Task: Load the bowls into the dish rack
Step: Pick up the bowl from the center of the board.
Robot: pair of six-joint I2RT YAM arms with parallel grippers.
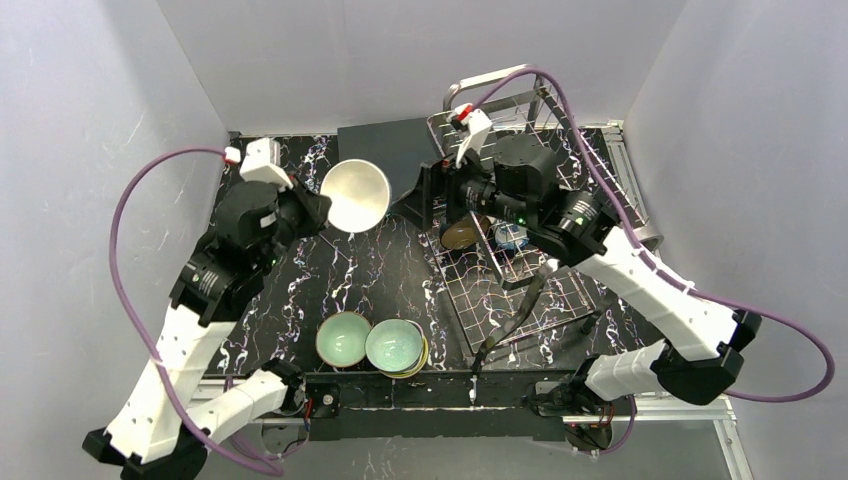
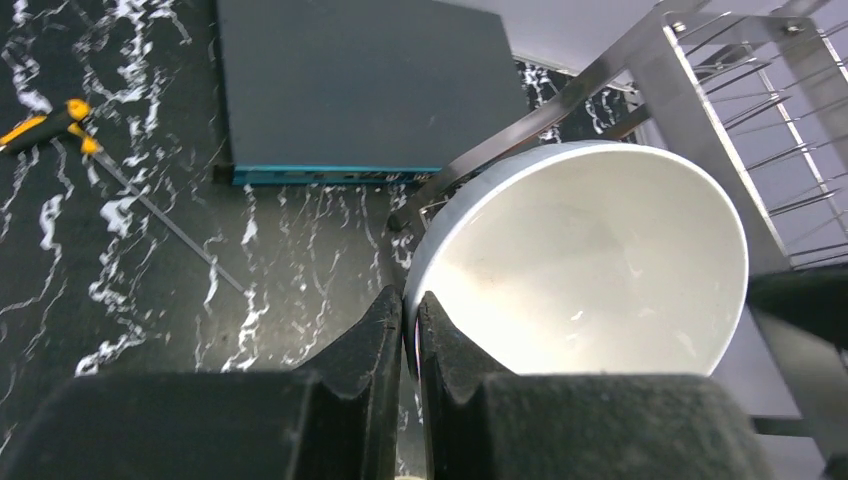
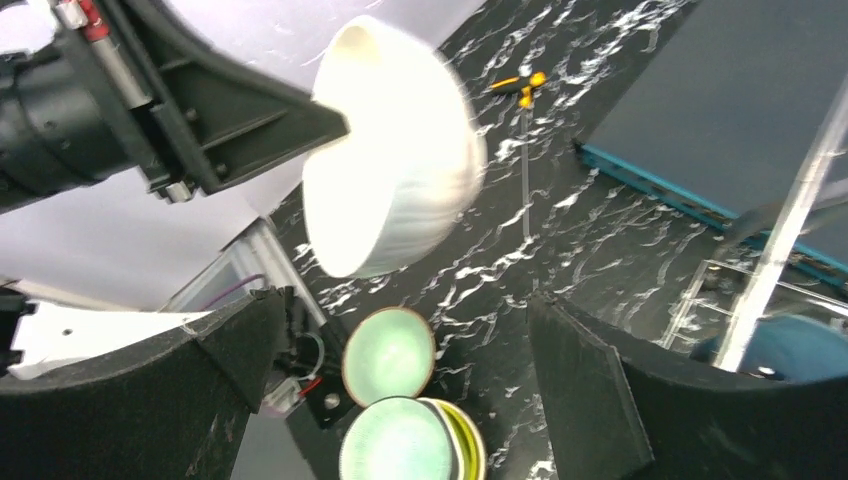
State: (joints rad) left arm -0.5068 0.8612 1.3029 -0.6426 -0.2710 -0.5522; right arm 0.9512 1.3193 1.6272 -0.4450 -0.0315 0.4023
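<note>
My left gripper (image 1: 322,207) is shut on the rim of a white bowl (image 1: 355,195), held tilted above the table to the left of the dish rack (image 1: 560,290). In the left wrist view the fingers (image 2: 412,310) pinch the bowl's rim (image 2: 590,270). My right gripper (image 1: 437,200) is open and empty at the rack's left end, facing the white bowl (image 3: 395,170). A pale green bowl (image 1: 343,338) sits at the near edge. A second pale green bowl (image 1: 393,345) tops a stack with lime-yellow rims. A brown bowl (image 1: 460,235) and a blue-patterned bowl (image 1: 512,238) are in the rack.
A flat dark box with a teal edge (image 1: 390,150) lies at the back, left of the rack (image 2: 720,120). An orange-handled tool (image 2: 50,125) lies on the black marbled table (image 1: 390,270). Grey walls close in both sides.
</note>
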